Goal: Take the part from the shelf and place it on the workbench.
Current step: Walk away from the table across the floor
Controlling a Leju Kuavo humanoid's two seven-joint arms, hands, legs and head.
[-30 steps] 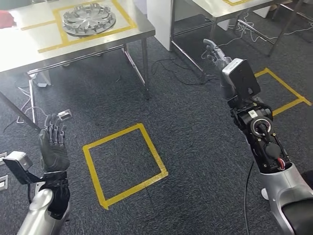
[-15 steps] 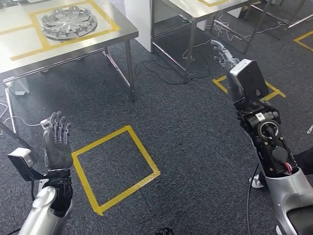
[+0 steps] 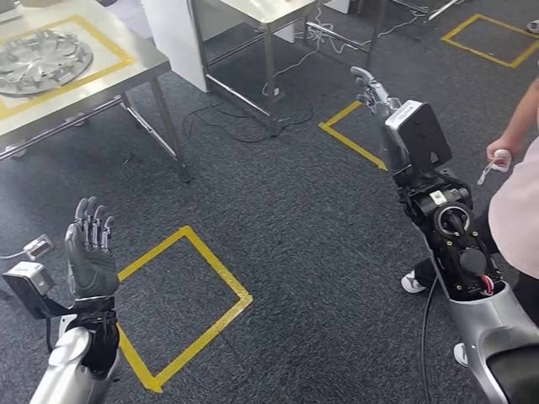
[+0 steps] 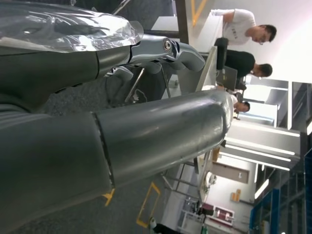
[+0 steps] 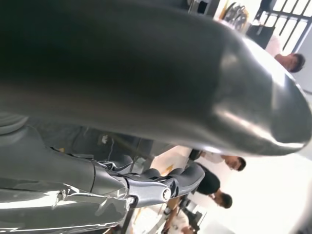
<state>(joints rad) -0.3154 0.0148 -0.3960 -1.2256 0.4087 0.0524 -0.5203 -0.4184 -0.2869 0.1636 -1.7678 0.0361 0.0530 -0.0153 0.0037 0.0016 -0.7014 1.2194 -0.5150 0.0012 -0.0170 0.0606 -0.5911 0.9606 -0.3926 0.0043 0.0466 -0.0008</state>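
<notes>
The round silver metal part with spoked cut-outs (image 3: pixel 40 61) lies at the eleven o'clock corner of the head view, its far side cut off by the picture's edge. It rests flat on a steel worktop (image 3: pixel 120 71) inside a rectangle of yellow tape (image 3: pixel 95 74), of which only part shows. The worktop's own far end is cut off too, and its legs run down to the dark grey carpet floor (image 3: pixel 286 244).

The left hand (image 3: pixel 91 252), dark-gloved, is raised at about eight o'clock, palm turned toward the head camera, its fingers (image 3: pixel 89 225) upright and spread apart with nothing in them. The part lies well apart from it, up toward eleven o'clock, past one worktop leg. The right hand (image 3: pixel 370 87) reaches out toward one o'clock at the end of the silver right arm (image 3: pixel 489 328); much of it is hidden behind the grey box-shaped wrist camera (image 3: pixel 416 135), and what shows is small. In the right wrist view its fingers (image 5: pixel 154 185) stretch out loosely, holding nothing. The part is far across the floor from this hand, toward ten o'clock.

A square of yellow tape on the carpet (image 3: pixel 181 303) lies just beside the left hand. A second steel worktop (image 3: pixel 270 10) stands at twelve o'clock, mostly cut off. A person in a pink top (image 3: pixel 518 210) stands at three o'clock, only partly in frame, hand closed on something small and hard to make out.
</notes>
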